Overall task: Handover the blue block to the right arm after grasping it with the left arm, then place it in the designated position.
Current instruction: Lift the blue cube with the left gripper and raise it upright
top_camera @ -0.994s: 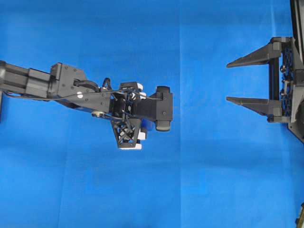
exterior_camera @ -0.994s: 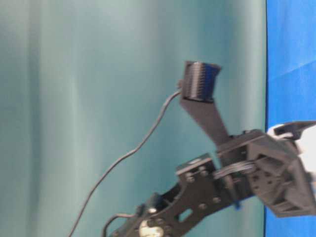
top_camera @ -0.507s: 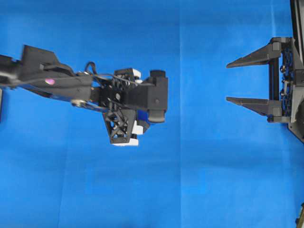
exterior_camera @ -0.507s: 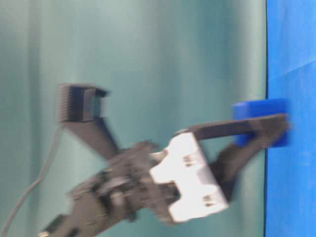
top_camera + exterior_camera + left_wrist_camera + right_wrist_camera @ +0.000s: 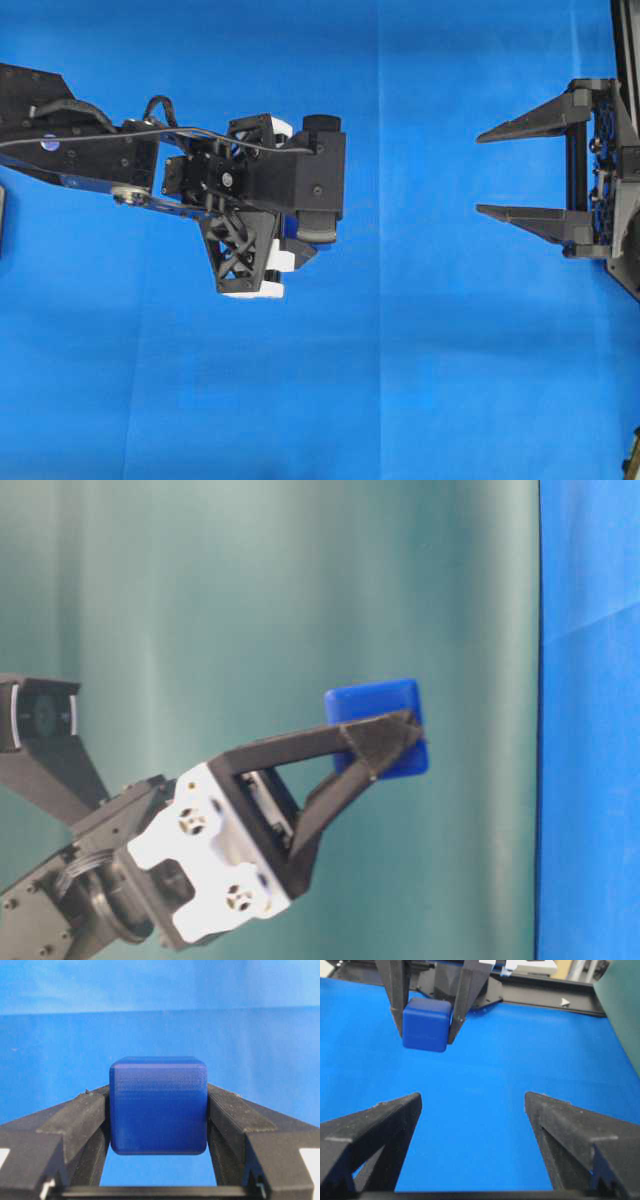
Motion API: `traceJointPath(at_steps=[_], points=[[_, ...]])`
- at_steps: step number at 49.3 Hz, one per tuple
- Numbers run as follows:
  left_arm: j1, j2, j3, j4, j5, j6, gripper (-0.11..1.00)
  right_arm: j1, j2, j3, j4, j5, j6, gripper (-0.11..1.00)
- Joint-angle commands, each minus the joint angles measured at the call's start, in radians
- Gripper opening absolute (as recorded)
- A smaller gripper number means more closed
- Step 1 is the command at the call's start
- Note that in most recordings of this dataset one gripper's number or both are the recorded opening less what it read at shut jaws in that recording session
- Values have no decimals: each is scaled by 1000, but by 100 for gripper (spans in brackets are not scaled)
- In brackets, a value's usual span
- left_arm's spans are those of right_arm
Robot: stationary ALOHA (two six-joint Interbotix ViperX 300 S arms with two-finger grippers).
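Left wrist view shows the left tool (image 5: 158, 1110) clamped on the blue block (image 5: 158, 1105), one black finger (image 5: 80, 1120) pressed flat against each side face, the block's top and front left bare. From table level, the same tool (image 5: 385, 742) holds the block (image 5: 375, 725) at the finger tips, lifted clear of the blue cloth (image 5: 590, 780), with the teal backdrop (image 5: 250, 600) behind it; white blocks sit at the ends of the finger rail. Seen from overhead, the left arm (image 5: 100, 160) reaches in from the left edge, and its body and camera mount hide the block from above.

Relative to the block, the right tool (image 5: 480, 172) stands well apart on the far right of the overhead view, its two pointed fingers spread wide and aimed toward the left arm, gripping nothing. In the right wrist view those fingers (image 5: 375, 1130) frame bare cloth (image 5: 485, 1075), and the block (image 5: 426, 1025) hangs beyond them, up and to the left, pinched between the left tool's fingers.
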Motion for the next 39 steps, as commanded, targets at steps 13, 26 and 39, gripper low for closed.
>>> traceJointPath(at_steps=[13,26,39], points=[[-3,-49,-25,3,6,0,48,-3,5,-18,3,-3,0,96],[-3,-51,-21,3,8,-2,48,-3,5,-18,3,-3,0,96],[-3,-51,-20,3,8,-2,48,-3,5,-17,3,-3,0,96]])
